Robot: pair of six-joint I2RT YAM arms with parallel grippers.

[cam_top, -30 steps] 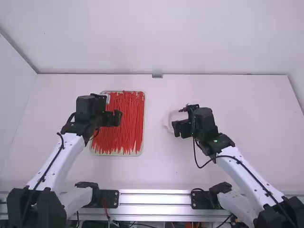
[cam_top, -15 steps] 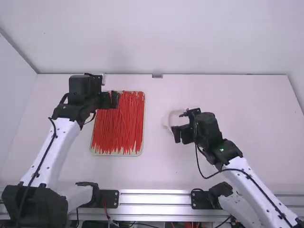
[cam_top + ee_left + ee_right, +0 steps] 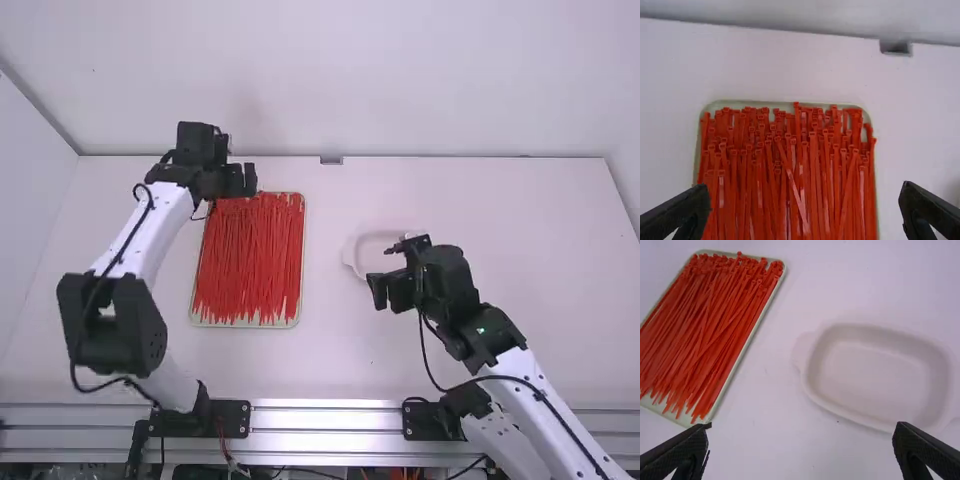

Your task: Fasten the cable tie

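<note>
Judging by how things lie, we have not begun: the red cable ties (image 3: 250,258) all lie loose in the tray (image 3: 710,106) left of the middle, none looped. Our left gripper (image 3: 240,182) hovers over the tray's far end, opened wide and empty; our right gripper (image 3: 382,290) hangs just near of the white dish (image 3: 875,375), likewise wide apart and empty. Picking, threading and tightening are all left. The right wrist view shows us the dish's bare hollow, which the high view half hides behind that gripper
</note>
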